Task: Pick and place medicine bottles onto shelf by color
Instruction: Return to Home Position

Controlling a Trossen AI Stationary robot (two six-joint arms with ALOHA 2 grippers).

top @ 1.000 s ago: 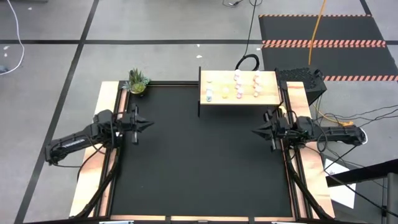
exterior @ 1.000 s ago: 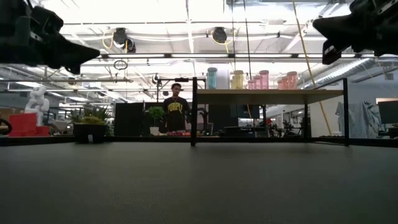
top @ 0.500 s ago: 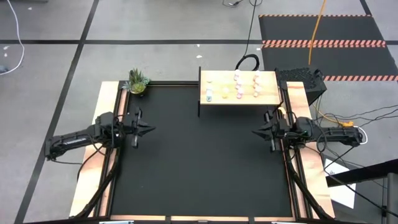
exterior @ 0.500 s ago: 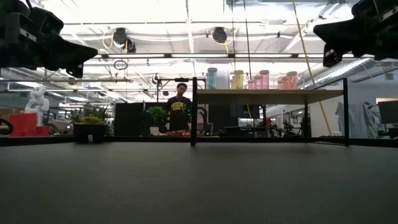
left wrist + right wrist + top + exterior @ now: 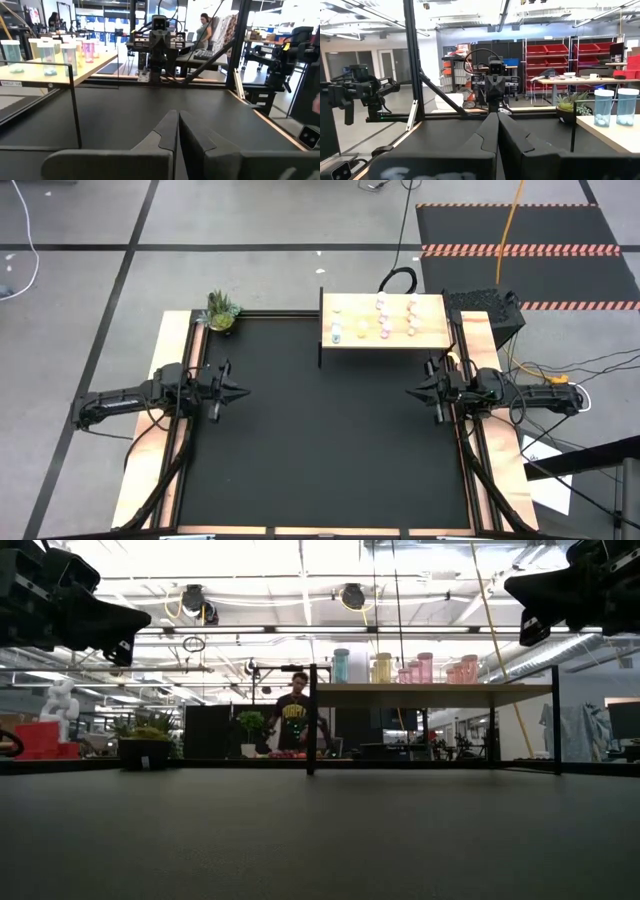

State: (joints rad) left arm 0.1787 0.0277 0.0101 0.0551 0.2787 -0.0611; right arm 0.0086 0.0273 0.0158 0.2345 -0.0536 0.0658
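Note:
Several medicine bottles [image 5: 383,318] with white caps stand upright on the pale wood shelf [image 5: 432,338] at the table's far right; pink, yellow and teal bodies show in the low view [image 5: 400,667]. My left gripper [image 5: 240,392] hovers shut over the table's left side, pointing toward the right. My right gripper [image 5: 409,391] hovers shut over the right side, just near of the shelf, pointing left. Both wrist views show the fingers closed together [image 5: 178,120] [image 5: 497,122] with nothing between them. Teal bottles [image 5: 615,106] show beside the right gripper's view.
A small green potted plant [image 5: 221,311] sits at the far left corner. Wooden side rails [image 5: 172,430] run along both sides. The black tabletop [image 5: 320,440] between the arms is bare. A person [image 5: 295,720] stands in the room beyond the table.
My left gripper has drifted toward the table's near edge, staying shut and level. The right arm has kept still. The person beyond the table has stepped to the right.

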